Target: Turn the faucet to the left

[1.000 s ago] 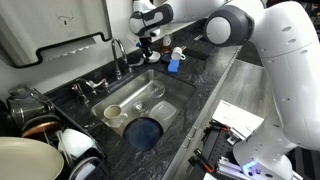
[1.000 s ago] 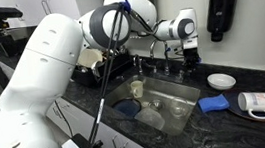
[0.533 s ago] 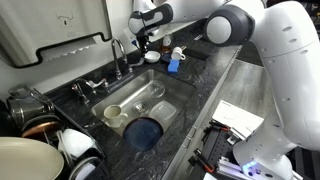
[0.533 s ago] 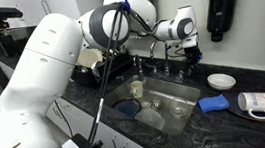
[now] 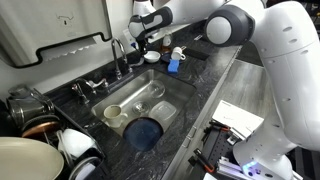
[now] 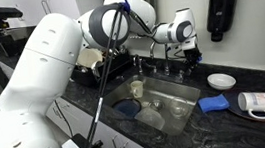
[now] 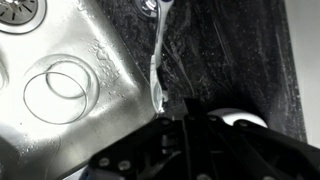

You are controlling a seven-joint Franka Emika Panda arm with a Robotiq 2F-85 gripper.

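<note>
Over the counter behind the sink, the claw [image 5: 141, 44] has neared the faucet [image 5: 121, 56].

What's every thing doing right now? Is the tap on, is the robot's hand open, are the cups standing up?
faucet: upright, no water seen coming out.
gripper: right by the faucet's arch; shut.
sink: has dishes in it.
glass: standing upright in the sink, looks empty.
blue plate: propped on the sink's edge.
mug: lying on its side on the counter.
</note>
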